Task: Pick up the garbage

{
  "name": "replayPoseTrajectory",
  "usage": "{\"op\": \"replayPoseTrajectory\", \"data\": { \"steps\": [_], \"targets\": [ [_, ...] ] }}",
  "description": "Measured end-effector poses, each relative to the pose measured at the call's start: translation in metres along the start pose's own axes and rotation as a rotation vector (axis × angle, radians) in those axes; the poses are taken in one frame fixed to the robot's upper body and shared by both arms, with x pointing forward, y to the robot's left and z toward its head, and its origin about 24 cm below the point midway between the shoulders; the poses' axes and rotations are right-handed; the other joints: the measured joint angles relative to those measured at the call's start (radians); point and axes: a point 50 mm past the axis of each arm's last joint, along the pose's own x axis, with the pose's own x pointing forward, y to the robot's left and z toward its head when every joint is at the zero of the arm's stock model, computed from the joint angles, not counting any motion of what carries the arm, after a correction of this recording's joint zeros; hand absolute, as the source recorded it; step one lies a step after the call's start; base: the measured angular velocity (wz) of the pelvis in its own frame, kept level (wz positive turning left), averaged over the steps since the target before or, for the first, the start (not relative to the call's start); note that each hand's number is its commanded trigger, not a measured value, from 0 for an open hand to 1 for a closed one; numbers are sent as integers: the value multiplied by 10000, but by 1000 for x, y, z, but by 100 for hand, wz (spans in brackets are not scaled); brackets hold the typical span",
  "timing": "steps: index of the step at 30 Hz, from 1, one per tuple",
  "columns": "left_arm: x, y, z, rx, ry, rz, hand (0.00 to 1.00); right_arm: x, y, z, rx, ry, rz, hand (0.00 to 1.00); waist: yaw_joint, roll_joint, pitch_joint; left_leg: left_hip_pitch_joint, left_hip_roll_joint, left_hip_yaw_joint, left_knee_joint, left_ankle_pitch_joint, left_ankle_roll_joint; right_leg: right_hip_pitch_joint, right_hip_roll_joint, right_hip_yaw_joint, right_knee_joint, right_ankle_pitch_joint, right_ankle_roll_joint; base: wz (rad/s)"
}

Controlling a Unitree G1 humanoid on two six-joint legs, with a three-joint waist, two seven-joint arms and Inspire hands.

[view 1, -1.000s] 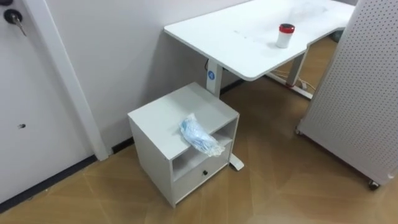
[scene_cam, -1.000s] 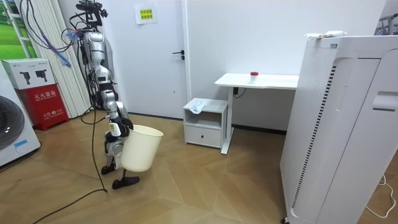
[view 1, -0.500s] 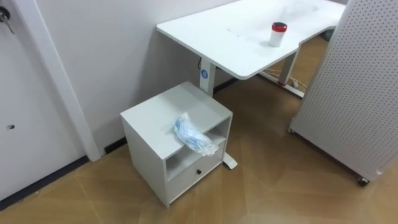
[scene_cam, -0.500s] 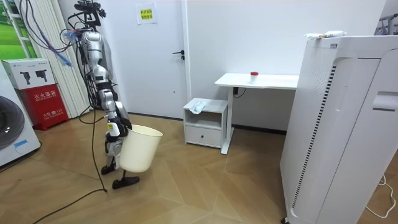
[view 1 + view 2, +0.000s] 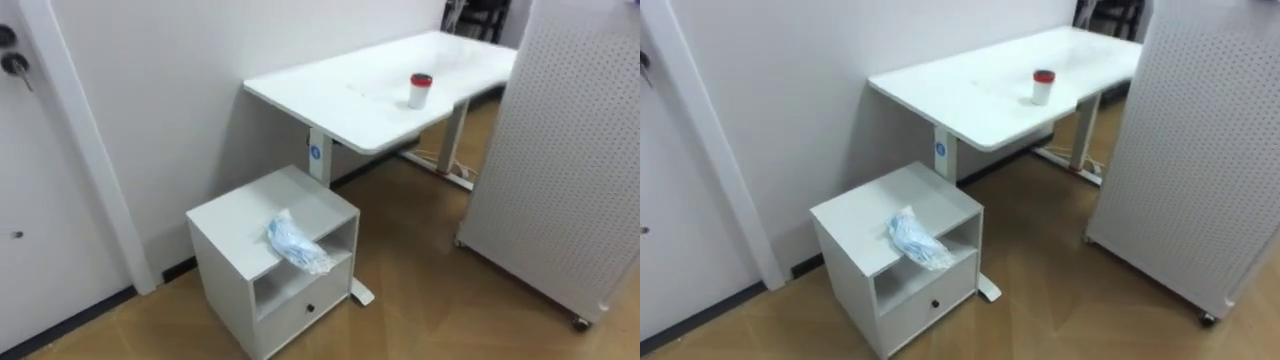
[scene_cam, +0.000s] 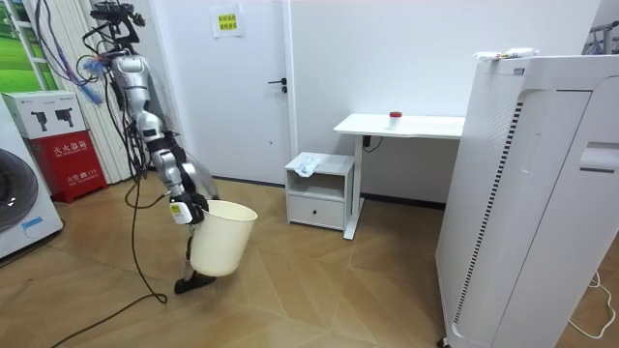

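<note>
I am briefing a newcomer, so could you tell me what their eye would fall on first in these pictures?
Most likely the crumpled bluish bag lying at the front edge of the small white cabinet. Next, the red-capped container standing on the white desk. In the room view, the big white bin at the robot's side stands out too.

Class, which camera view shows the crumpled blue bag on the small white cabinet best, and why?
The left eye view: the blue bag is close, folds clear, drooping over the cabinet's front edge. The right eye view shows much the same. In the room view it is a small pale patch.
</note>
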Motion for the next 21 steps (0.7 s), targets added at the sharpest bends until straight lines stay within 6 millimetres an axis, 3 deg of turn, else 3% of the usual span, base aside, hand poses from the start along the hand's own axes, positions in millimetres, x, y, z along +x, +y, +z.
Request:
{"op": "replayPoseTrajectory", "data": {
  "steps": [2, 3, 4, 5, 6, 7, 8, 9, 10, 11, 12, 13, 14, 16, 17, 19, 21],
  "targets": [
    [0, 0, -6, -90, 132, 5, 0, 0, -2, 0, -89, -11, -80, 100, 115, 11, 8, -373, -130, -37, -2612, 1051, -112, 261, -85, 166, -46, -277, 18, -47],
    [0, -1, -10, -119, 214, -16, 0, 0, -3, -1, -118, 4, -107, 100, 106, 12, 9, -358, -128, -37, -3074, 1351, -108, 422, -120, 245, -119, -361, 47, -40],
    [-1, -3, -14, -243, 265, -62, 0, 0, -5, -3, -286, 27, -167, 100, 113, -27, -23, -288, -135, -46, -3690, 1993, -73, 777, -149, 465, -319, -474, 48, -33],
    [-1, -4, -13, -378, 144, -132, 0, -1, -6, -3, -498, -17, -233, 100, 133, -74, -43, -266, -215, -43, -3843, 2656, 3, 1046, -292, 629, -512, -639, 162, -30],
    [-1, -5, -12, -392, 46, -172, 0, -1, -5, -1, -598, -90, -250, 100, 129, -73, -48, -271, -279, -23, -3785, 2994, 103, 1163, -349, 722, -640, -699, 250, -32],
    [-1, -6, -8, -392, -207, -203, 0, -1, -3, 4, -769, -260, -254, 100, 91, -11, -115, -279, -459, 18, -3517, 3349, 520, 1341, -514, 860, -922, -710, 535, -38],
    [-1, -4, -8, -370, -315, -172, 0, 0, 0, 5, -883, -277, -237, 100, 121, -240, -108, -281, -686, 214, -3146, 3117, 890, 1561, -765, 1042, -1182, -763, 677, -47],
    [-1, -3, -5, -350, -412, -142, 0, 0, 5, 8, -1011, -383, -158, 100, 151, -338, -82, -302, -823, 398, -2560, 2689, 990, 1896, -1012, 1128, -1563, -672, 906, -40],
    [-1, -2, -1, -356, -525, -139, 0, 0, 6, 10, -1069, -436, -145, 100, 145, -340, -72, -313, -831, 443, -2283, 2445, 998, 2062, -1073, 1122, -1722, -560, 1046, -27],
    [-1, -1, 7, -363, -813, -104, 0, 0, 8, 12, -1150, -578, -85, 100, 141, -235, -22, -390, -822, 528, -1735, 1908, 1067, 2286, -1172, 1112, -1891, -386, 1186, -17],
    [-1, 3, 16, -354, -1080, -4, 0, 0, 12, 13, -1211, -700, 61, 100, 178, -257, -3, -423, -861, 693, -1287, 1437, 1140, 2424, -1333, 1134, -1864, -356, 1242, -17],
    [-1, 4, 19, -360, -1163, 56, 0, 0, 13, 14, -1264, -722, 103, 100, 185, -257, -10, -417, -906, 743, -1172, 1237, 1167, 2421, -1406, 1147, -1722, -372, 1272, -10],
    [-1, 5, 26, -423, -1346, 169, 0, 0, 15, 15, -1328, -753, 141, 100, 156, -297, 16, -341, -1007, 828, -984, 885, 1268, 2372, -1557, 1083, -1224, -369, 1296, 0],
    [-2, 7, 36, -424, -1629, 344, 0, 0, 19, 18, -1396, -866, 192, 100, 197, -227, -31, -258, -1108, 930, -713, 411, 1401, 1928, -1747, 951, 53, -212, 1609, -2],
    [-3, 10, 42, -507, -1846, 551, 0, 0, 20, 20, -1476, -925, 158, 100, 158, -193, -41, -170, -1149, 972, -629, 190, 1475, 1466, -1885, 761, 1090, 114, 1946, 0],
    [-4, 14, 53, -424, -2155, 961, 0, 0, 24, 25, -1490, -1169, 239, 100, 100, -167, -36, 86, -1297, 972, -752, 50, 1598, 848, -2109, 465, 2520, 1036, 1898, 10],
    [-7, 20, 72, -385, -2716, 1423, 0, -1, 33, 34, -1664, -1602, 493, 100, 157, -29, -53, 488, -1305, 947, -1176, -38, 1677, 86, -2249, 201, 3742, 2682, 1853, -4]
  ]
}}
